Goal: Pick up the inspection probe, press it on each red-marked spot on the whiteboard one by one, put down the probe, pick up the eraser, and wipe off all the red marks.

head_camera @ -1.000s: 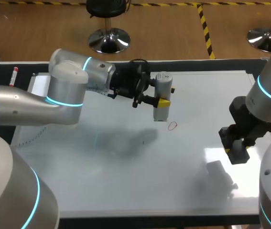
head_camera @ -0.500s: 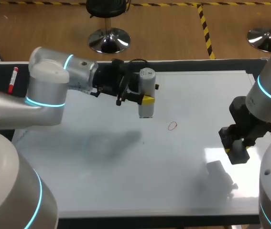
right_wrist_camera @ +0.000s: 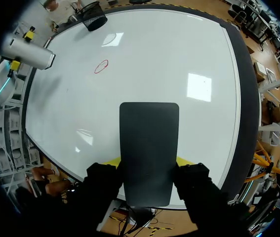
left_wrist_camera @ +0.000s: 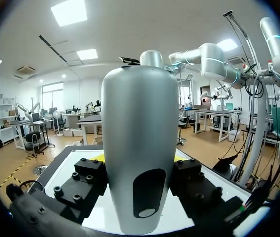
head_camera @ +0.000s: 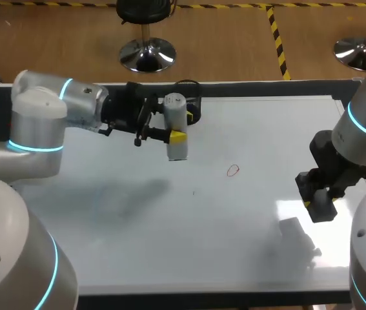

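Silver probe (head_camera: 176, 126): was gripped upright in left hand (head_camera: 176, 137), both fingers on it, over whiteboard (head_camera: 170, 226), apart from red mark (head_camera: 233, 170).
Eraser (right_wrist_camera: 148, 133): was clamped in right hand (right_wrist_camera: 148, 162), over whiteboard's right side.

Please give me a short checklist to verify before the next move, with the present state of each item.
1. The silver cylindrical probe is gripped by the left gripper from both sides: ok.
2. The black rectangular eraser is gripped by the right gripper: ok.
3. The small red loop mark is wiped from the white whiteboard: not ok, it is visible.
4. Probe apart from the mark: ok.
5. Probe put down: not ok.
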You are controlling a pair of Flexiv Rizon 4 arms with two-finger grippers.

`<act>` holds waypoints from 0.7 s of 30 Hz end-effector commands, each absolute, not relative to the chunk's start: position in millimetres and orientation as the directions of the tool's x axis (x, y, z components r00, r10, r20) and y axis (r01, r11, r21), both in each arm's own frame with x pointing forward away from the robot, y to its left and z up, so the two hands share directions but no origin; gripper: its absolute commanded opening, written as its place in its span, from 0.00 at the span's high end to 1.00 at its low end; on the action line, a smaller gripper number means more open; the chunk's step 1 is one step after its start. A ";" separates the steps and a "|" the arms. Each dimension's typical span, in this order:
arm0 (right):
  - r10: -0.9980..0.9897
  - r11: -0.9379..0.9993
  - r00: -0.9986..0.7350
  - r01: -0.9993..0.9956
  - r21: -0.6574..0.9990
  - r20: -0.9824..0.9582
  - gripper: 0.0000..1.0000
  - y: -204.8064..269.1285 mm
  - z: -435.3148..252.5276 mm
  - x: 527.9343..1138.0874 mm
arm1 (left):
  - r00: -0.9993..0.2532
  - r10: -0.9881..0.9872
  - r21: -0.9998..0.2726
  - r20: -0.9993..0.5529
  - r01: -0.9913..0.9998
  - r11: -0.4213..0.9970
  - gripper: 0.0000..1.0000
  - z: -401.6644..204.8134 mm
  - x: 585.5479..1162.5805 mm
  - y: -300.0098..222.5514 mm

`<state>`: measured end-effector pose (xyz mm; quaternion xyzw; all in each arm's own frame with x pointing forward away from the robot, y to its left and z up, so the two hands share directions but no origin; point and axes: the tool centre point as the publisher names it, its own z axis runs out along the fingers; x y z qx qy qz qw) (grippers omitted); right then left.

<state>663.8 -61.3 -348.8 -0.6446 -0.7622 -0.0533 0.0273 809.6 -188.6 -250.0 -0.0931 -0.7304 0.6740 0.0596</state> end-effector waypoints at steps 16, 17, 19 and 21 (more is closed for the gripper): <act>0.979 0.164 -0.169 0.985 0.048 0.113 1.00 -62.6 -348.3 663.1 | -0.989 0.129 -0.993 -0.068 0.080 0.086 1.00 -241.4 812.0 -85.6; 0.979 0.164 -0.169 0.985 0.048 0.113 1.00 -62.6 -348.3 663.1 | -0.990 0.118 -0.993 -0.071 0.081 0.086 1.00 -241.8 811.7 -80.8; 0.979 0.164 -0.169 0.985 0.048 0.113 1.00 -62.6 -348.3 663.1 | -0.991 0.115 -0.993 -0.070 0.080 0.086 1.00 -243.6 811.0 -72.3; 0.979 0.164 -0.169 0.985 0.048 0.113 1.00 -62.6 -348.3 663.1 | -0.992 0.105 -0.993 -0.071 0.080 0.084 1.00 -246.6 810.9 -64.3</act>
